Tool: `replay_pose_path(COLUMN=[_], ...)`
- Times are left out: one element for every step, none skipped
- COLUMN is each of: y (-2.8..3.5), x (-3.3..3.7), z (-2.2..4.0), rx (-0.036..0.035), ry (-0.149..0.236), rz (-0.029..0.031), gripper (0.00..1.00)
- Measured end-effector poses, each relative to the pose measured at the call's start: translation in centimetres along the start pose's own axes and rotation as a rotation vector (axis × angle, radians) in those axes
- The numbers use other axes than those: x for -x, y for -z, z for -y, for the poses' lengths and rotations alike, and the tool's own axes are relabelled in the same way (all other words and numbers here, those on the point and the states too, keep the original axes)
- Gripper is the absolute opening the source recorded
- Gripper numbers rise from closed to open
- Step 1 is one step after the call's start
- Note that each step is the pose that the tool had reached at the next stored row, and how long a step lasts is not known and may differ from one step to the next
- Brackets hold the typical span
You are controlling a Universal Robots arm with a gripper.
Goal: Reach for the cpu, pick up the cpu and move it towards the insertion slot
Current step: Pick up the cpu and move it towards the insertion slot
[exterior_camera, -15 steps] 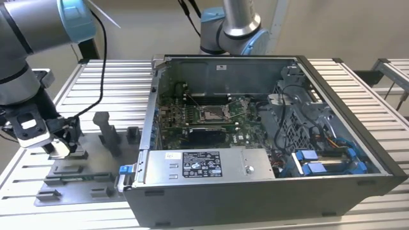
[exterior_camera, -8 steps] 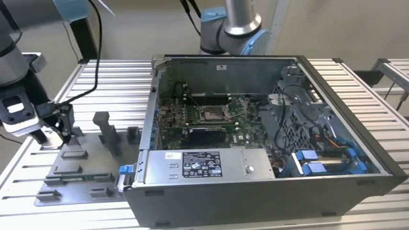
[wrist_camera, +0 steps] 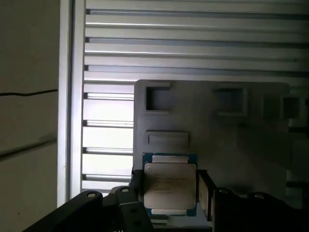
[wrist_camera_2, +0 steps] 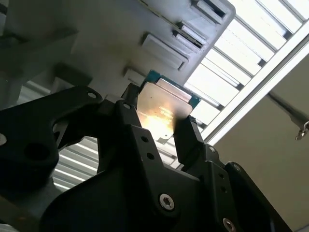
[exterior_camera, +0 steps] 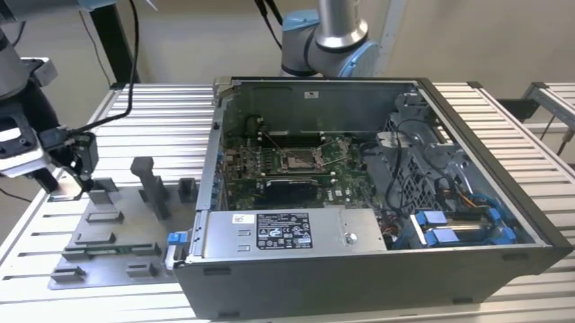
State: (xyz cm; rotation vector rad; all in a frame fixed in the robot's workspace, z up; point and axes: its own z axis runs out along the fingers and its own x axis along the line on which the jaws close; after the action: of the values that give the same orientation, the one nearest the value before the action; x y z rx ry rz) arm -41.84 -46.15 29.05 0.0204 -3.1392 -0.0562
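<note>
The cpu [wrist_camera: 170, 186] is a flat square chip with a silvery top and a green rim, and it sits between my black fingers [wrist_camera: 136, 187] in both wrist views. My gripper [wrist_camera_2: 159, 126] looks shut on the cpu [wrist_camera_2: 161, 107], with a finger pressed against each side edge. In the exterior view my gripper [exterior_camera: 77, 176] hangs at the far left, just above the back corner of the grey fixture plate [exterior_camera: 117, 232]. The insertion slot [exterior_camera: 301, 159] is a shiny metal-framed socket on the green board inside the open computer case [exterior_camera: 359, 269], well off towards the exterior view's right.
Upright grey blocks [exterior_camera: 148, 185] stand on the fixture plate between my gripper and the case wall. A cable [exterior_camera: 117, 111] hangs in the air to my gripper, in front of the slatted aluminium table [exterior_camera: 161, 114]. The lower part of my own arm [exterior_camera: 328, 40] rises behind the case.
</note>
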Motion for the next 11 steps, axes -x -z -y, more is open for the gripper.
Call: replay_pose_path(y=[0.47,0.91,1.38,1.84,2.29,2.75,3.22,3.65,4.11,4.58,5.04], x=[0.00,0.00,0.00,0.00,-0.01,-0.01,-0.01,-0.01,-0.01,-0.01,-0.01], z=[-0.02,-0.03,-0.05,-0.07,-0.08,-0.10,-0.12,-0.13,-0.15,-0.17,-0.18], rx=[0.0000,0.0000,0.0000,0.0000,-0.0001,0.0000,0.0000,-0.0001,0.0000,0.0000,-0.0001], ry=[0.000,0.000,0.000,0.000,0.000,0.000,0.000,0.000,0.000,0.000,0.000], rz=[0.0002,0.0001,0.0001,0.0002,0.0000,0.0001,0.0001,0.0000,0.0001,0.0001,0.0000], gripper=[0.00,0.00,0.00,0.00,0.00,0.00,0.00,0.00,0.00,0.00,0.00])
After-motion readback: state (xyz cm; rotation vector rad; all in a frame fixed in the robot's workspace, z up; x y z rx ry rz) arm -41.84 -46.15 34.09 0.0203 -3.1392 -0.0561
